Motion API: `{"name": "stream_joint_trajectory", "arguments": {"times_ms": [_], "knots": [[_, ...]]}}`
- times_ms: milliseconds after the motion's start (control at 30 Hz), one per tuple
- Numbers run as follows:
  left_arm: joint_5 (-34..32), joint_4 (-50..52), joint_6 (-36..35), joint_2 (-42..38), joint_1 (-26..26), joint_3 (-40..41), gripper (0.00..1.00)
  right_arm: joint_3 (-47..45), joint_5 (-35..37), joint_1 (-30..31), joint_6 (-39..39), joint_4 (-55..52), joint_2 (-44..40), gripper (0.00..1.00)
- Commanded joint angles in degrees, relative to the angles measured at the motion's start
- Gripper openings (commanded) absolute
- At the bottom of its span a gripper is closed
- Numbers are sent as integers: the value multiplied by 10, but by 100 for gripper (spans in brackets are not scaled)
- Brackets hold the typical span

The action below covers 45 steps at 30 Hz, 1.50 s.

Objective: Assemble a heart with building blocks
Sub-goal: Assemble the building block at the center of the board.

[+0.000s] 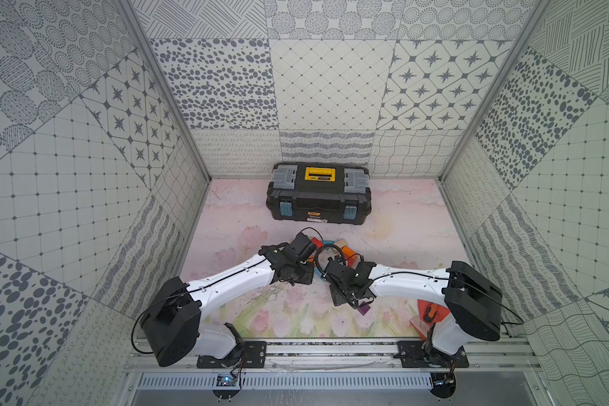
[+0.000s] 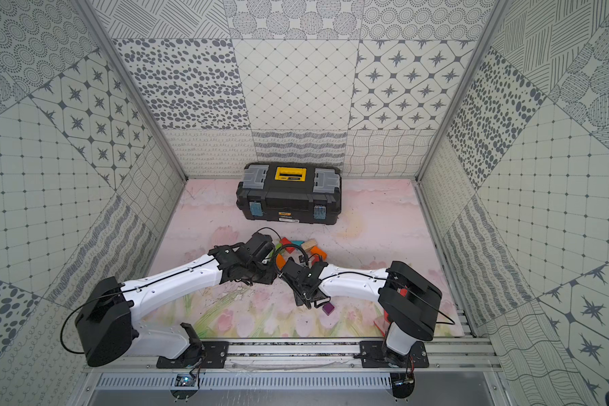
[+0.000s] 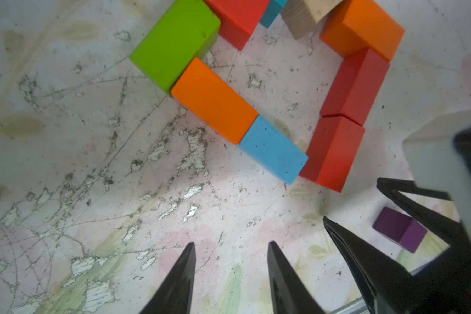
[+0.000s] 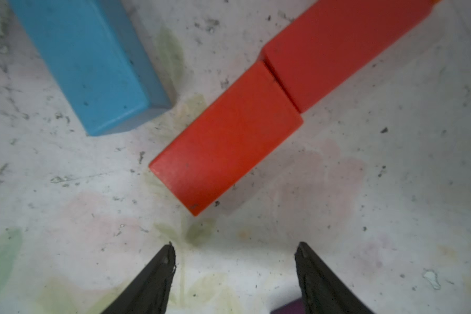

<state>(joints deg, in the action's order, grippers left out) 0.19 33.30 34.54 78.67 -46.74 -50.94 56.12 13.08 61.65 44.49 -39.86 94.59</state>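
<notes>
The building blocks lie end to end in a hollow outline: green [image 3: 174,43], orange [image 3: 214,100] and light blue [image 3: 273,149] down one side, two red bricks [image 3: 356,84] [image 3: 332,152] and another orange one [image 3: 362,27] down the other. A red brick [image 3: 239,19], a teal piece [image 3: 272,11] and a plain-wood one [image 3: 305,16] cross the far end. The purple cube [image 3: 400,229] lies apart, low between the fingers of my open right gripper [image 4: 235,244] and well back from their tips. My left gripper [image 3: 232,244] is open over bare mat. In both top views the arms hide most of the outline.
A black toolbox [image 1: 319,193] with a yellow handle stands at the back of the mat. A flat red-orange thing [image 1: 433,314] lies under my right arm near the front rail. The two grippers [image 1: 305,277] [image 1: 345,298] hang close together. Patterned walls enclose the mat.
</notes>
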Motion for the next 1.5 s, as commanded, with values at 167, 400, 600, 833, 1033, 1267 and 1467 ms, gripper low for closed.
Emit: {"name": "stream_joint_trajectory", "arguments": {"times_ms": [167,400,600,833,1033,1267,1467], "knots": [[31,-38,31,-5,15,21,42,38,9,-9,-5,10,33,59],[29,-35,24,-5,20,21,42,50,7,-22,-12,27,48,52],[26,-33,21,-5,22,23,42,61,10,-25,-13,28,60,51],[24,-34,20,-5,23,26,41,60,13,-32,-16,35,63,49],[25,-32,18,-6,23,28,41,64,16,-36,-19,41,66,47],[24,-30,16,-7,23,28,41,71,20,-39,-22,43,72,46],[25,-31,16,-5,23,27,41,70,23,-43,-24,46,69,46]]}}
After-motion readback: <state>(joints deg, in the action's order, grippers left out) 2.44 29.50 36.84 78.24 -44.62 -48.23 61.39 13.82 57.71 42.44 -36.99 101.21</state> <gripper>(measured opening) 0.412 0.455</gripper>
